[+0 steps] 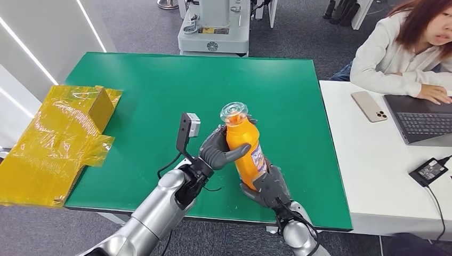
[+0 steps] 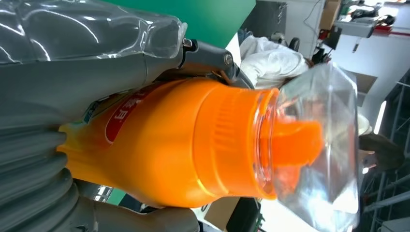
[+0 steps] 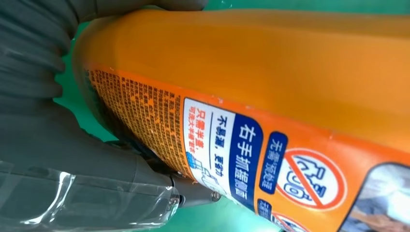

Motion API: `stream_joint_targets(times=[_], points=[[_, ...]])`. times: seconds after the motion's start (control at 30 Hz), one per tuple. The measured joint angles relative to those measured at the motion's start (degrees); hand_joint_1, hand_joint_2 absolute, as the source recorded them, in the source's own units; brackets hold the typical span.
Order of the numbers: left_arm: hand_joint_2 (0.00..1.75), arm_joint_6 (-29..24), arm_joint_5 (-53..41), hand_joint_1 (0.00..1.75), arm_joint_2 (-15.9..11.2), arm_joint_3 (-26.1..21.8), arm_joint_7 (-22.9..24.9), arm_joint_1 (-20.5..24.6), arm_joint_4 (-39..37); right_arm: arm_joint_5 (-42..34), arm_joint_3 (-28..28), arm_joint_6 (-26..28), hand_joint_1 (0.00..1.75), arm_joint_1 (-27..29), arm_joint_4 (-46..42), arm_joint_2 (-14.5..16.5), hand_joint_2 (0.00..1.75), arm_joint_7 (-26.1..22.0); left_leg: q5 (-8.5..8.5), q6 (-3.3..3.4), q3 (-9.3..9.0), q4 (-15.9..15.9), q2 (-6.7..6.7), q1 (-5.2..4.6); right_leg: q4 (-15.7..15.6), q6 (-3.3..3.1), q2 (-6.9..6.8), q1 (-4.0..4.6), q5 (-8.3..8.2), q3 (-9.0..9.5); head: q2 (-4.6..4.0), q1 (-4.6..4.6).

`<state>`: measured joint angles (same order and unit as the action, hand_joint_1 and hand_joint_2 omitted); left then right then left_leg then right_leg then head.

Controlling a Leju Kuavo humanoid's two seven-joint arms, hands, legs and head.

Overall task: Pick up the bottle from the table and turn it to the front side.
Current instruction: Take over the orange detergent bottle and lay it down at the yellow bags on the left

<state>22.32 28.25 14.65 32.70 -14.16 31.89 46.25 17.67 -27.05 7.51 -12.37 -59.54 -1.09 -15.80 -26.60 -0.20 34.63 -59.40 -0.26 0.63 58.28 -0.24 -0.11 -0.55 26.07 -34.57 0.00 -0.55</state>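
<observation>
An orange bottle [image 1: 245, 146] with a clear cap [image 1: 234, 113] is held upright above the green table [image 1: 160, 90], its label facing right. My left hand [image 1: 219, 151] wraps the bottle's upper body from the left. My right hand [image 1: 269, 185] grips its lower end from below. In the left wrist view the orange bottle [image 2: 183, 145] and its clear cap [image 2: 319, 145] lie against my left hand [image 2: 72, 92]. The right wrist view shows the bottle's label [image 3: 232, 150] with printed text, my right hand [image 3: 58, 159] closed around it.
A yellow wrapped box [image 1: 58, 138] lies at the table's left edge. A white table [image 1: 368, 165] to the right carries a phone [image 1: 369, 106], a laptop [image 1: 421, 120] and a charger [image 1: 429, 170]. A person [image 1: 405, 48] sits there.
</observation>
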Motion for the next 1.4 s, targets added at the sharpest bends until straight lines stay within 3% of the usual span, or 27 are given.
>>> stream_joint_targets(times=[0.17, 0.2, 0.3, 0.33, 0.43, 0.6, 0.87, 0.97, 1.1, 1.27, 1.4], points=[[1.75, 4.9, 3.4, 1.75, -0.3, 0.0, 2.4, 1.1, -1.8, 0.9, 0.1, 0.6, 1.75, 1.0, -0.2, 0.0, 1.75, 0.0, 0.00, 0.00, 0.00, 0.0, 0.01, 0.00, 0.0, 0.00, 0.00, 0.00, 0.01, -0.01, 0.00, -0.01], [1.75, 5.6, 3.9, 1.75, -0.3, 0.1, 2.6, 1.3, -2.3, 1.1, 0.2, 0.7, 1.64, 1.3, -0.3, 0.0, 1.75, 0.0, 0.00, 0.00, 0.00, 0.0, 0.01, 0.00, 0.0, 0.00, 0.01, 0.00, 0.01, -0.02, 0.00, -0.01], [1.75, 6.3, 3.4, 1.75, -0.2, 0.8, 1.7, 1.9, -3.4, 1.9, 0.7, 0.9, 0.33, 2.2, -1.0, 0.0, 1.75, 0.0, 0.00, 0.00, 0.00, 0.0, 0.01, 0.00, 0.0, 0.00, 0.01, 0.00, 0.01, -0.01, 0.00, -0.01], [1.75, 6.1, 2.6, 1.75, -0.2, 1.2, 1.0, 2.0, -3.7, 2.2, 0.9, 1.1, 0.00, 2.5, -1.3, 0.1, 1.75, 0.0, 0.00, 0.00, 0.00, 0.0, 0.01, 0.00, 0.0, 0.00, 0.01, 0.00, 0.00, -0.01, 0.00, 0.00], [1.75, 0.8, -4.5, 1.75, -0.1, 3.0, -3.4, 2.4, -3.8, 3.3, 1.6, 1.9, 0.00, 3.2, -2.6, 0.3, 1.75, 0.5, 0.00, 0.00, 0.00, 0.0, 0.00, 0.00, 0.0, 0.00, 0.01, 0.00, 0.00, -0.01, 0.00, 0.01], [1.75, -23.6, -32.5, 1.75, -1.8, 4.7, -10.3, 4.7, -0.7, 5.1, 2.8, 1.2, 0.00, 5.4, -8.0, 0.8, 1.75, 2.3, 0.01, -0.01, -0.01, 0.0, 0.10, 0.01, 0.0, -0.01, 0.09, 0.00, -0.02, -0.04, 0.00, -0.02], [1.75, -47.6, -67.9, 1.75, -11.5, -0.2, -12.6, 14.3, 4.2, 5.1, 4.1, -3.6, 0.00, 7.3, -15.0, 0.8, 1.75, 1.8, 0.08, -0.09, -0.08, 0.0, 0.25, 0.03, 0.2, -0.05, 0.23, 0.03, -0.03, -0.08, 0.00, -0.03], [1.75, -54.6, -83.1, 1.75, -15.2, -1.1, -10.2, 17.7, 4.4, 4.4, 4.1, -4.5, 0.00, 6.6, -15.4, 0.8, 1.75, 1.1, 0.10, -0.12, -0.08, 0.0, 0.21, 0.03, 0.2, -0.05, 0.19, 0.03, -0.03, -0.06, 0.00, -0.01], [1.75, -58.7, -98.2, 1.75, -18.9, -1.0, -6.5, 20.6, 4.1, 3.0, 4.1, -4.7, 0.00, 5.1, -15.1, 0.6, 1.75, 0.1, 0.11, -0.12, -0.08, 0.0, 0.24, 0.01, 0.2, -0.04, 0.22, 0.01, -0.03, -0.06, 0.00, -0.01], [1.75, -56.7, -111.0, 1.75, -22.1, 0.9, -2.4, 23.0, 0.6, 2.1, 4.0, -4.5, 0.00, 4.5, -15.0, 0.2, 1.75, -0.6, 0.10, -0.12, -0.08, 0.0, 0.21, 0.00, 0.1, -0.04, 0.20, 0.00, -0.03, -0.03, 0.00, 0.00], [1.75, -56.2, -114.4, 1.75, -24.5, 4.0, 0.8, 23.9, -7.1, 1.7, 3.9, -4.2, 0.00, 5.6, -16.4, -0.9, 1.75, -0.9, 0.09, -0.12, -0.12, 0.0, 0.33, 0.00, 0.1, -0.04, 0.35, 0.00, -0.04, -0.06, 0.00, -0.01]])
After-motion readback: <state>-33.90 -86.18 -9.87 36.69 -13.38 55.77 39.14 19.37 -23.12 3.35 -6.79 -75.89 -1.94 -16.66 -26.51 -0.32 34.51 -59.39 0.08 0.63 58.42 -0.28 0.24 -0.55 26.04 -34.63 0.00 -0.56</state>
